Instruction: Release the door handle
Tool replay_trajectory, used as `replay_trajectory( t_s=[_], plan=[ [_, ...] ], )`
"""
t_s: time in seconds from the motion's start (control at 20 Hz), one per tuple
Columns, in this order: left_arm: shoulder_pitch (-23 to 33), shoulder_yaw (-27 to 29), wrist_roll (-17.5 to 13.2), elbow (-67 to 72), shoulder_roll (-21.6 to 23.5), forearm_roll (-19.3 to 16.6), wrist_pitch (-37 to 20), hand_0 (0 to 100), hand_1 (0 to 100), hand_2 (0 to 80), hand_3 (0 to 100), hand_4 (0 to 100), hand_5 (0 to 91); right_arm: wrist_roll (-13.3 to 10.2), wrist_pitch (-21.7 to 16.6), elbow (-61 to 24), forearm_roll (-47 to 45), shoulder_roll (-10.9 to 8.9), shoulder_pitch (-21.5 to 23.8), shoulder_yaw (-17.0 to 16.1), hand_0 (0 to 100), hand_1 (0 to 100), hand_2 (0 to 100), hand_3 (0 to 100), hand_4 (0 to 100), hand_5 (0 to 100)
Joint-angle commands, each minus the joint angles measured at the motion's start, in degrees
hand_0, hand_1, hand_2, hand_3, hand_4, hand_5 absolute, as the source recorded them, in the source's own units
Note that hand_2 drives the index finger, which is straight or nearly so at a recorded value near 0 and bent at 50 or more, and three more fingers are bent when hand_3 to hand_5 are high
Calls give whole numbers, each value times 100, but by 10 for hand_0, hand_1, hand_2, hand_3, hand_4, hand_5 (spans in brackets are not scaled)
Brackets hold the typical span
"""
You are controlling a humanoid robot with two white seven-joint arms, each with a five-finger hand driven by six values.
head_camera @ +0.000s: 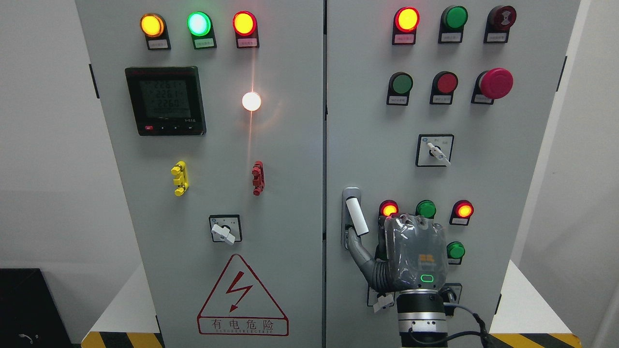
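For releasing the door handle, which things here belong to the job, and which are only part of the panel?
Belongs to the job:
- door handle, white lever tilted out on the right door
- right robot hand, thumb reaching toward the handle's lower end

Only panel:
- digital meter
- emergency stop button
- yellow clip, red clip
- warning triangle

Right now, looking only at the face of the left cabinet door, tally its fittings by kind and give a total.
Round lit lamps: 4
Digital meter: 1
Coloured clips: 2
Rotary switch: 1
Warning sign: 1
Total: 9
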Motion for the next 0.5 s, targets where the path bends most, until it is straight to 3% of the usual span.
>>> replay_trajectory(
  t_s=[0.0, 0.45],
  plan=[
    [0, 0, -4, 0, 0, 0, 0, 120, 556, 0, 0, 0, 0, 1, 2, -28, -4, -4, -1, -14, 464, 320, 1000, 1000, 954, 1000],
    [0, 0, -4, 0, 0, 0, 0, 120, 556, 0, 0, 0, 0, -8, 2, -28, -4, 5, 17, -49, 475, 318, 1000, 1000, 954, 1000]
  ],
)
